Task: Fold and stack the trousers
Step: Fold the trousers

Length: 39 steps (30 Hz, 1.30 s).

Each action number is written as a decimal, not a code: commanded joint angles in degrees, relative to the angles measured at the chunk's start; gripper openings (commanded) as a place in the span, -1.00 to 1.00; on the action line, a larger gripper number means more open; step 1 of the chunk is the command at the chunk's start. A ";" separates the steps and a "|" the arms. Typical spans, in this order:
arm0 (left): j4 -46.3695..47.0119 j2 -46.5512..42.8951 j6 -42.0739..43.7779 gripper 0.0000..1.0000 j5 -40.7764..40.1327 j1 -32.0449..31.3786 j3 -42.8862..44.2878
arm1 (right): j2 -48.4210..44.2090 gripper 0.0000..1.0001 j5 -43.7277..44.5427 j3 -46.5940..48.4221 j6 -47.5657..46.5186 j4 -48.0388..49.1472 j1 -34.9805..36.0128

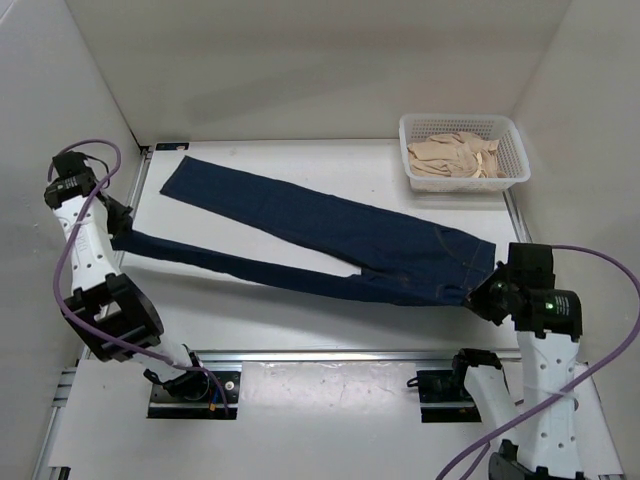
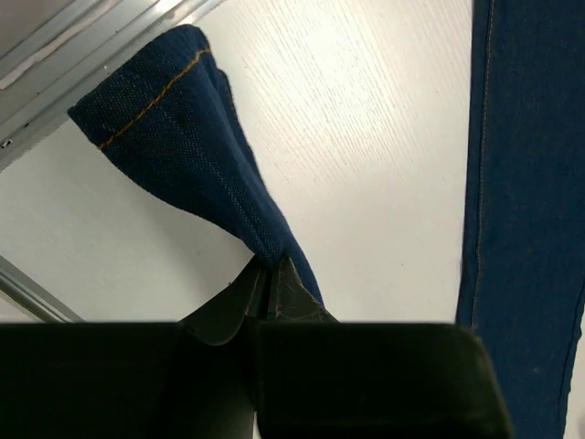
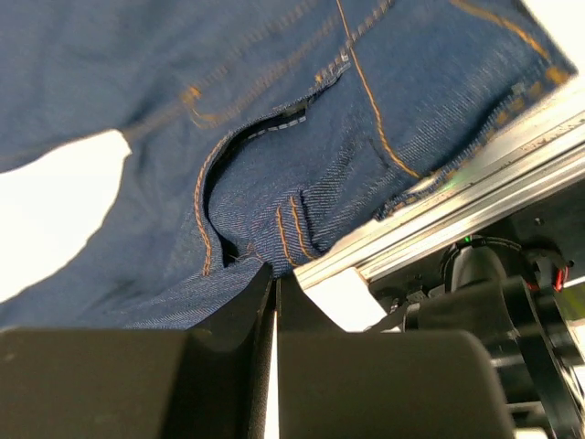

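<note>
**Trousers Position and Hand State**

The trousers (image 1: 330, 240) are spread diagonally across the surface (image 1: 250, 315), with the legs toward the left. One leg hem is pinched by the left hand (image 2: 268, 277). The right hand (image 3: 275, 285) is pressed together at the waistband; it holds denim.

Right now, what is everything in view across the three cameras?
trousers: one pair, dark navy denim with tan stitching, stretched diagonally across the table.
basket: one, white, far right corner of the table.
cloth: beige, heaped in the basket; count unclear.
table: one, white.
cables: two, purple, one along each arm.
left gripper: one, black, shut on a leg hem.
right gripper: one, black, shut on the waist end.
</note>
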 commanded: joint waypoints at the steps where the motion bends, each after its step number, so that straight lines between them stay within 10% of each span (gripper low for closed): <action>1: 2.65 -0.28 4.04 -0.80 0.68 1.08 2.98 | -0.99 -1.00 7.24 3.23 1.01 -4.61 -0.03; 23: -6.75 47.97 1.32 -0.80 -1.24 -14.47 62.04 | 38.38 -1.00 16.03 19.22 -8.91 22.54 -0.03; 39: 4.92 55.28 2.91 -0.80 -2.56 -19.12 66.36 | 56.22 -1.00 21.30 24.06 -9.01 30.18 -1.70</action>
